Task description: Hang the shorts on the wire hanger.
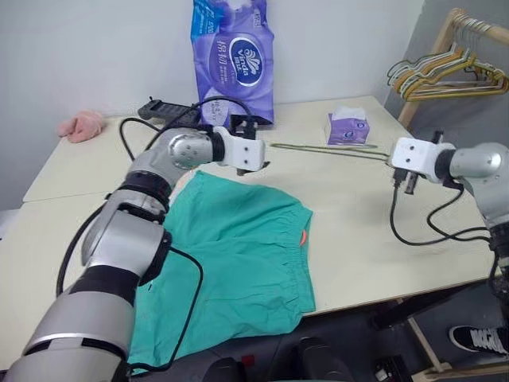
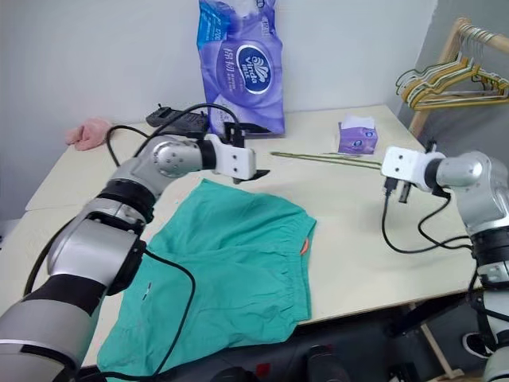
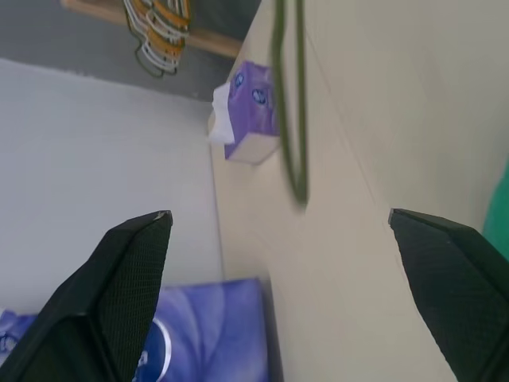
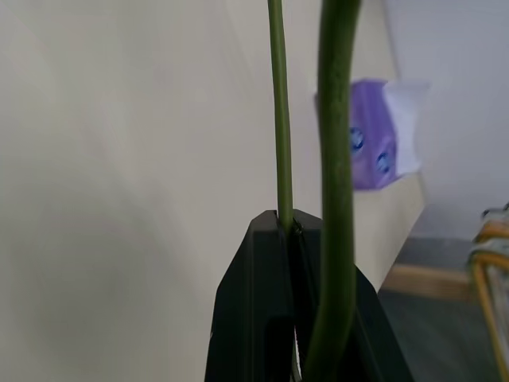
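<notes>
The teal-green shorts (image 1: pixel 238 255) lie flat on the table's near side, with a small orange tag at their right edge. The thin olive wire hanger (image 1: pixel 326 150) stretches level above the table between my two grippers. My right gripper (image 4: pixel 290 227) is shut on the hanger's wire at its right end. My left gripper (image 3: pixel 278 215) is open just off the hanger's left end, above the shorts' far edge. Nothing lies between its fingers (image 3: pixel 127 270), and the hanger's end (image 3: pixel 290 119) hangs free ahead of them.
A tall purple tissue bag (image 1: pixel 233 56) and a black power strip (image 1: pixel 163 109) stand at the table's back. A small purple tissue box (image 1: pixel 347 127) sits behind the hanger. A pink cloth (image 1: pixel 81 125) lies far left. A wooden rack of hangers (image 1: pixel 453 72) stands right.
</notes>
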Controlling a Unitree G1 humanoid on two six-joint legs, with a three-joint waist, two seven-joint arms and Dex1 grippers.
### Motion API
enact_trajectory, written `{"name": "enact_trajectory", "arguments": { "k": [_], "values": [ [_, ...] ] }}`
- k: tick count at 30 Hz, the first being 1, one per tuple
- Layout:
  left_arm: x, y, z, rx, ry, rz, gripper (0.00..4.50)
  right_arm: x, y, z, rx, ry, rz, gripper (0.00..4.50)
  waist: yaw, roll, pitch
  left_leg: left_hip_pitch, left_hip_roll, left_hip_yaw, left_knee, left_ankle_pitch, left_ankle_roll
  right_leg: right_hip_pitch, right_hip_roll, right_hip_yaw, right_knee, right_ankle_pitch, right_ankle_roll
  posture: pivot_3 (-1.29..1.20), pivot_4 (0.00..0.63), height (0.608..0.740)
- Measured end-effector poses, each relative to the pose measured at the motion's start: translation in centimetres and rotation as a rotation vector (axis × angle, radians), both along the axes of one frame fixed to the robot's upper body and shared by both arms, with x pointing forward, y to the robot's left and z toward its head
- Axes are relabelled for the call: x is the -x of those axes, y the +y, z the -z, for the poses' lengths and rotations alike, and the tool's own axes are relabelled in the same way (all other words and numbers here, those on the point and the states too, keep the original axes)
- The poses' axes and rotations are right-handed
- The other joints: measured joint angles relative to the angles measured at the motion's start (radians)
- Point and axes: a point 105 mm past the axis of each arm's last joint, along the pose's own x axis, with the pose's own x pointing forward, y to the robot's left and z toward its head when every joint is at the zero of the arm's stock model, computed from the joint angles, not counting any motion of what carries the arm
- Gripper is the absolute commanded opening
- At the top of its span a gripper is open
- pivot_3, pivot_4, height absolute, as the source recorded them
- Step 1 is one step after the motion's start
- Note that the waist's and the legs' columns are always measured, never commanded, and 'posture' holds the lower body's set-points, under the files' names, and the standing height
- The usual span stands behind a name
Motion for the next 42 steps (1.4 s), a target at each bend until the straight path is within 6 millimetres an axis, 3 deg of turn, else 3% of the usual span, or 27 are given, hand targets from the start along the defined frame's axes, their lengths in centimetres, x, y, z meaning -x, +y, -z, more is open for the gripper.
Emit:
{"name": "enact_trajectory", "arguments": {
  "k": [3,5,6,7,9,11,15,18,20,24,28,34,42],
  "values": [
    [0.1,1.9,-0.5,0.127,0.044,-0.041,4.49,2.0,-3.7,0.9,-0.022,0.062,0.100,0.00,0.004,0.001,0.000,0.001,0.000,0.000,0.000,0.000,0.000,0.001,0.000,0.000,0.000,0.000,0.001,-0.11,0.037,0.740],
    [1.1,2.7,1.0,0.307,0.185,-0.039,4.49,3.5,-5.4,1.9,-0.067,0.113,0.164,0.00,0.005,0.005,-0.007,0.002,0.001,0.001,0.000,0.000,0.000,0.002,0.000,0.000,-0.001,0.000,0.001,-0.11,0.037,0.740],
    [2.2,2.9,2.9,0.409,0.311,-0.026,4.49,4.3,-5.7,2.7,-0.100,0.150,0.185,0.00,0.003,0.007,-0.008,0.003,0.003,0.001,0.000,0.000,0.000,0.003,-0.001,0.001,0.000,-0.001,0.001,-0.11,0.037,0.740],
    [3.8,2.8,5.2,0.519,0.462,-0.011,4.49,5.2,-5.7,3.7,-0.137,0.197,0.198,0.00,-0.002,0.007,-0.008,0.003,0.005,0.001,0.001,-0.001,0.000,0.003,-0.001,0.001,0.000,-0.001,0.001,-0.11,0.037,0.740],
    [6.5,2.6,8.2,0.627,0.674,-0.002,4.49,7.0,-5.5,5.3,-0.211,0.295,0.221,0.00,-0.007,0.007,-0.008,0.002,0.008,0.000,0.002,-0.002,-0.002,0.002,0.001,0.001,0.001,-0.001,0.001,-0.10,0.044,0.740],
    [9.7,3.2,10.5,0.703,0.869,-0.030,4.49,10.0,-5.1,7.4,-0.305,0.466,0.252,0.00,-0.006,0.007,-0.008,0.003,0.009,-0.002,0.002,-0.002,-0.001,0.002,0.003,0.000,0.001,-0.001,0.001,-0.10,0.044,0.740],
    [14.0,4.4,10.6,0.729,0.989,-0.064,4.49,15.3,-3.2,9.2,-0.494,0.761,0.293,0.00,0.014,0.010,-0.011,0.008,0.007,-0.004,0.002,-0.003,-0.001,0.009,0.001,-0.002,-0.001,-0.001,0.001,-0.08,0.054,0.740],
    [16.4,4.8,12.3,0.734,1.067,-0.118,4.49,19.3,-1.4,9.6,-0.673,1.019,0.347,0.00,0.041,0.009,-0.013,0.014,0.006,-0.001,0.002,-0.005,0.000,0.015,0.002,0.000,-0.002,-0.005,0.006,-0.07,0.061,0.740],
    [16.9,4.6,12.8,0.739,1.093,-0.143,4.49,20.7,0.2,9.2,-0.797,1.145,0.361,0.00,0.058,0.004,-0.012,0.015,0.005,0.000,0.002,-0.005,0.000,0.016,0.004,0.000,-0.002,-0.005,0.007,-0.07,0.065,0.740],
    [17.0,4.2,11.5,0.744,1.057,-0.125,4.49,22.0,2.0,8.1,-0.916,1.270,0.373,0.00,0.084,-0.001,-0.012,0.020,0.005,0.000,0.001,-0.005,0.001,0.022,0.005,0.000,-0.007,-0.005,0.007,-0.06,0.072,0.740],
    [17.5,4.2,11.7,0.726,1.052,-0.113,4.49,22.8,3.3,9.0,-1.004,1.362,0.423,0.00,0.096,-0.005,-0.010,0.020,0.005,0.001,0.001,-0.006,0.002,0.022,0.005,0.001,-0.008,-0.005,0.006,-0.06,0.078,0.740],
    [17.7,4.0,11.7,0.729,1.048,-0.108,4.49,24.1,3.5,11.0,-1.056,1.421,0.522,0.00,0.104,-0.007,-0.009,0.020,0.005,0.001,0.000,-0.006,0.002,0.023,0.005,0.001,-0.009,-0.005,0.006,-0.05,0.088,0.740],
    [18.1,3.3,11.8,0.736,1.057,-0.103,4.49,26.6,2.0,12.8,-1.050,1.480,0.638,0.00,0.106,-0.008,-0.004,0.020,0.007,0.000,-0.001,-0.006,0.002,0.025,0.005,0.000,-0.012,-0.006,0.006,-0.04,0.104,0.740]
  ]
}}
